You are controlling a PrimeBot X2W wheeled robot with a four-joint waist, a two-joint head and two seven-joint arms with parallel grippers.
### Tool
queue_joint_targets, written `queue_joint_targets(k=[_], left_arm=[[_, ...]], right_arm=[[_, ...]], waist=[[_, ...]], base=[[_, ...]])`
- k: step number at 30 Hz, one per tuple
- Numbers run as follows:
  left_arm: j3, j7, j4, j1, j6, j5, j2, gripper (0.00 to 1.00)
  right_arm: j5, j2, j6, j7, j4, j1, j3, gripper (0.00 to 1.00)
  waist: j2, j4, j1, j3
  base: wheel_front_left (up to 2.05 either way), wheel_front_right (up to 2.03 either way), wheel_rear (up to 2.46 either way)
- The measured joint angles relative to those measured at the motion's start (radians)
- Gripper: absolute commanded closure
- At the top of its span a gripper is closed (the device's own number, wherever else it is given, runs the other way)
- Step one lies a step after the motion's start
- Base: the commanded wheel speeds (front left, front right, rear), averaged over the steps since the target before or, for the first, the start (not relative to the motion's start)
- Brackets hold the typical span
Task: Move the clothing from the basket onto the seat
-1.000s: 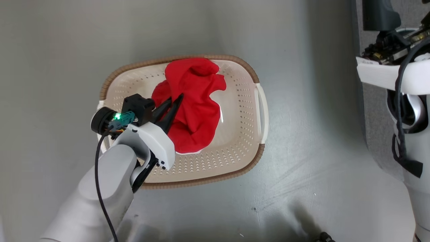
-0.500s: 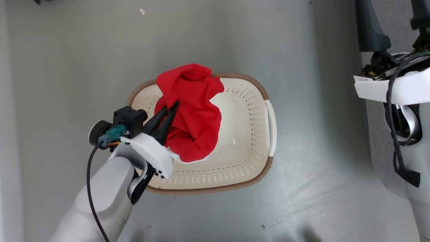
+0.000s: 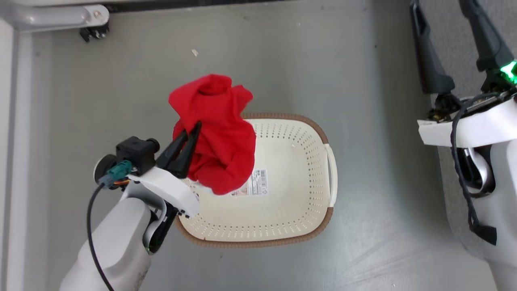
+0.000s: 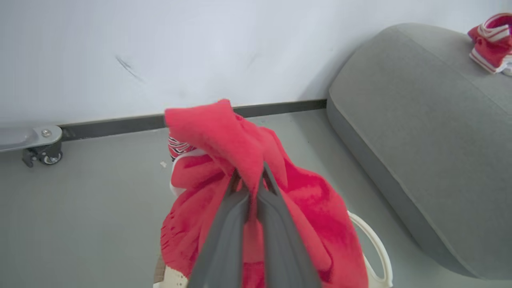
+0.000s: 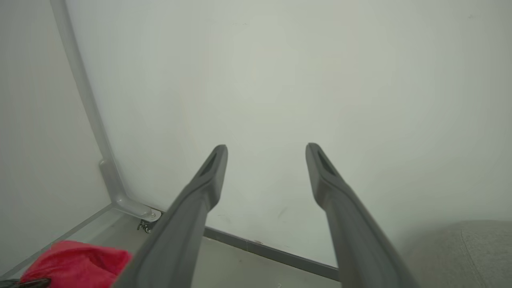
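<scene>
The left hand (image 4: 251, 175) pinches a red garment (image 4: 216, 132) above the basket (image 4: 374, 248).

— How does the left arm sit?
— Its pale forearm (image 3: 117, 242) rises from the lower left of the head view. The white wrist (image 3: 167, 190) is bent and the dark fingers point up and to the right.
— And the left claw (image 3: 192, 128)?
— Pinched tight on a red garment (image 3: 218, 133), which hangs from it.
— The right claw (image 5: 267, 149)?
— Spread wide, holding nothing, its fingers pointing up at the right edge of the head view. A green light (image 3: 509, 70) glows near its base.
</scene>
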Motion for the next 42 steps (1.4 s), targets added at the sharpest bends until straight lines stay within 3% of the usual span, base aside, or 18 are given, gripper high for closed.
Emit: queue_joint_targets(k=[27,42], left_arm=[[0.202,0.0,-0.268,0.19,0.067,0.041,0.059,1.0],[0.248,0.0,-0.397,0.283,0.091,0.077,0.105,1.0]], right_arm=[[0.025,0.007,0.0,0.0,0.066,0.2,0.006,0.0],[0.042,0.021,0.0,0.0,0.091,0.298,0.018,0.0]], waist=[[0.0,0.02,0.0,-0.247],[0.0,0.002,0.0,-0.36]], base=[[0.0,0.0,0.0],[0.0,0.0,0.0]])
